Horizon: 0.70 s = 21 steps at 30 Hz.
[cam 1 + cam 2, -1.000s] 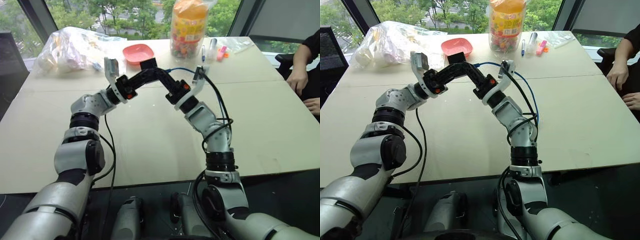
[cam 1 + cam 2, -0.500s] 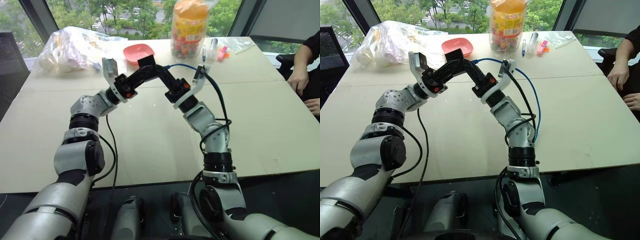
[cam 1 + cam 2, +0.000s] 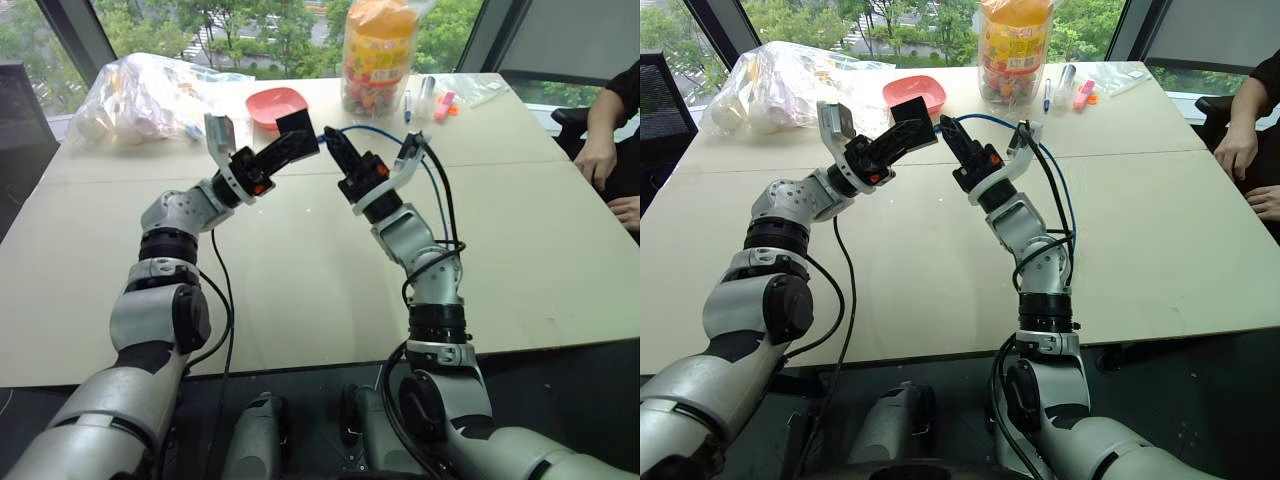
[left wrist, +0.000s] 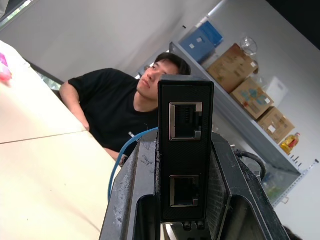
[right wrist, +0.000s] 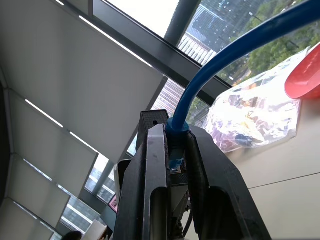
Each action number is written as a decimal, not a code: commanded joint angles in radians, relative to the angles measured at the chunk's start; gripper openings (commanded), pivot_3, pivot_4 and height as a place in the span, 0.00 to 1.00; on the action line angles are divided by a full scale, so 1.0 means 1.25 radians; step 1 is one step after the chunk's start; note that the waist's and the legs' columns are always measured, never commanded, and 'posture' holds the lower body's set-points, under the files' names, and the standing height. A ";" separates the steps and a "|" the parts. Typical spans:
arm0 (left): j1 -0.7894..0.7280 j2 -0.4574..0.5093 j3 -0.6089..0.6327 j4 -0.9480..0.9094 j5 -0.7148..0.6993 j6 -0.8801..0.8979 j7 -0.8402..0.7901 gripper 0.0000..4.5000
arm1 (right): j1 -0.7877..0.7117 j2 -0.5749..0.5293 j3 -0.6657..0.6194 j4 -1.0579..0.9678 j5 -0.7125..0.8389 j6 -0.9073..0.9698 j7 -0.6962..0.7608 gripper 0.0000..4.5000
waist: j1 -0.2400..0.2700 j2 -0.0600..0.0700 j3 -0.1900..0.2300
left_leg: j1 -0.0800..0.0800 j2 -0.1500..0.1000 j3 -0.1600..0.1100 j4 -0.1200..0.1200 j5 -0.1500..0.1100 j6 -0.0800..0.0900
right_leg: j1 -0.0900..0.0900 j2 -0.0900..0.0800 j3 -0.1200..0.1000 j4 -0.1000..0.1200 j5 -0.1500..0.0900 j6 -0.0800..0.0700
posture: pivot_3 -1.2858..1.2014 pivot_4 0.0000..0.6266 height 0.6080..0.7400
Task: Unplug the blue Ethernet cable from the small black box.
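Note:
The small black box point(image 3: 297, 124) is held up above the table with my left gripper point(image 3: 299, 137) shut on it. In the left wrist view the box point(image 4: 185, 150) stands between the fingers and both of its ports are empty. My right gripper point(image 3: 332, 140) is just to the right of the box, with a small gap between them. It is shut on the plug end of the blue Ethernet cable point(image 3: 370, 129). The cable point(image 5: 225, 55) arcs away from the fingertips over my right arm and hangs down beside it.
On the far side of the table are a red bowl point(image 3: 277, 103), a crumpled clear plastic bag point(image 3: 140, 95), a tall jar of snacks point(image 3: 377, 55) and some pens point(image 3: 425, 98). A person's hands point(image 3: 600, 155) rest at the table's right edge.
My right gripper has drawn back to the right with the cable's plug, so the plug is out of the box and a gap has opened. The left gripper kept the box in place.

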 commanded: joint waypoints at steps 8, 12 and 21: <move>-0.001 0.004 0.003 -0.031 -0.006 -0.010 0.004 0.12 | 0.010 0.008 0.054 -0.032 -0.034 0.012 0.055 0.23 | 0.000 0.000 0.000 | 0.000 0.000 0.000 0.000 0.000 0.000 | 0.000 0.000 0.000 0.000 0.000 0.000 | 0.52 0.24 1.00; -0.002 0.004 0.004 -0.031 -0.006 -0.008 0.004 0.12 | 0.014 0.004 0.062 -0.044 -0.026 0.031 0.073 0.64 | 0.000 0.000 0.000 | 0.000 0.000 0.000 0.000 0.000 0.000 | 0.000 0.000 0.000 0.000 0.000 0.000 | 0.52 0.24 1.00; -0.002 0.008 0.007 -0.034 -0.012 0.003 0.003 0.12 | 0.013 0.024 0.026 -0.038 0.007 0.018 0.054 0.74 | 0.002 0.000 0.000 | -0.001 0.000 0.000 0.000 0.000 0.000 | 0.000 0.000 0.000 -0.001 0.000 0.000 | 0.52 0.24 1.00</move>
